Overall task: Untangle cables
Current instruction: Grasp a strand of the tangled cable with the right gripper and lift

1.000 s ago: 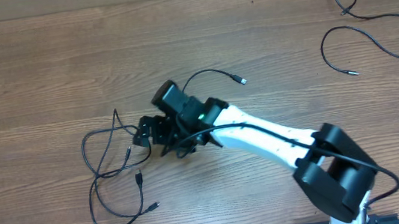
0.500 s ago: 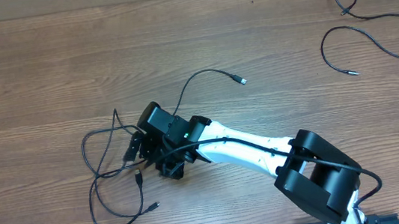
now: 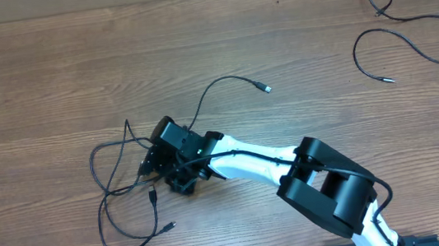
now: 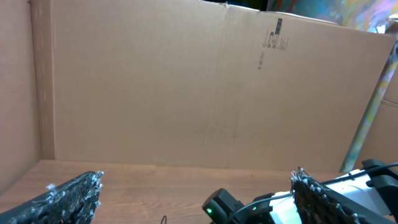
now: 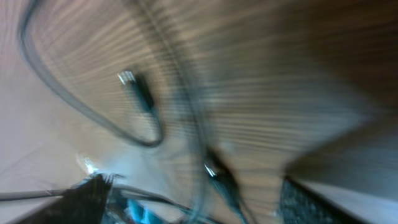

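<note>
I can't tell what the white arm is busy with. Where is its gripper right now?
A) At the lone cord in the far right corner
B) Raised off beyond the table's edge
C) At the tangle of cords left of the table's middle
C: in the overhead view the right gripper is down at the tangled cables, far from the separate cable in the far right corner.
</note>
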Tool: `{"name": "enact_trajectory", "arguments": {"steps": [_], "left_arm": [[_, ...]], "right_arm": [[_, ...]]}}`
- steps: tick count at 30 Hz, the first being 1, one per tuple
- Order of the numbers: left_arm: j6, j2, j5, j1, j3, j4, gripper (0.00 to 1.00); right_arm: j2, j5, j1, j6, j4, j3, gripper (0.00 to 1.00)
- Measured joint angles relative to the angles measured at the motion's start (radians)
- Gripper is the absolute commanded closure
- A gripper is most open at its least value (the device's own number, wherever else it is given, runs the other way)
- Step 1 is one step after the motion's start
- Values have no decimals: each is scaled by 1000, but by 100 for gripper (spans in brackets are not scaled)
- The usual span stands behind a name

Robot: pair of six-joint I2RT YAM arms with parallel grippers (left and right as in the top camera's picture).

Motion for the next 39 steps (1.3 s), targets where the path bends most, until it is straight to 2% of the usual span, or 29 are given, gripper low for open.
{"name": "enact_trajectory", "arguments": {"steps": [2, 3, 6, 12, 17, 21, 25, 31, 36, 39], "left_arm": [[3, 0, 0, 0, 0, -4, 1], [3, 0, 0, 0, 0, -8, 1], [3, 0, 0, 0, 0, -16, 0], [7, 0, 0, 0, 0, -23, 0], [13, 0, 0, 0, -1, -32, 0], [29, 0, -1, 0, -1, -34, 0], [38, 0, -1, 0, -2, -33, 0], [53, 0, -29, 0, -26, -22, 0], [56, -1, -42, 0, -83, 28, 0], [56, -1, -43, 0, -132, 66, 1]], "right_arm": [[6, -14, 0, 8, 40, 0, 93], [7, -18, 0, 8, 48, 0, 96], [7, -28, 0, -5, 53, 0, 96], [7, -43, -23, -182, 24, 0, 96], [-31, -31, -141, -367, -151, 5, 96], [-164, 42, -290, -514, -337, 45, 96], [-325, 148, -415, -658, -511, 181, 96], [-556, 343, -577, -834, -724, 476, 96], [-647, 500, -679, -942, -857, 718, 96], [-661, 583, -721, -981, -898, 800, 96]]}}
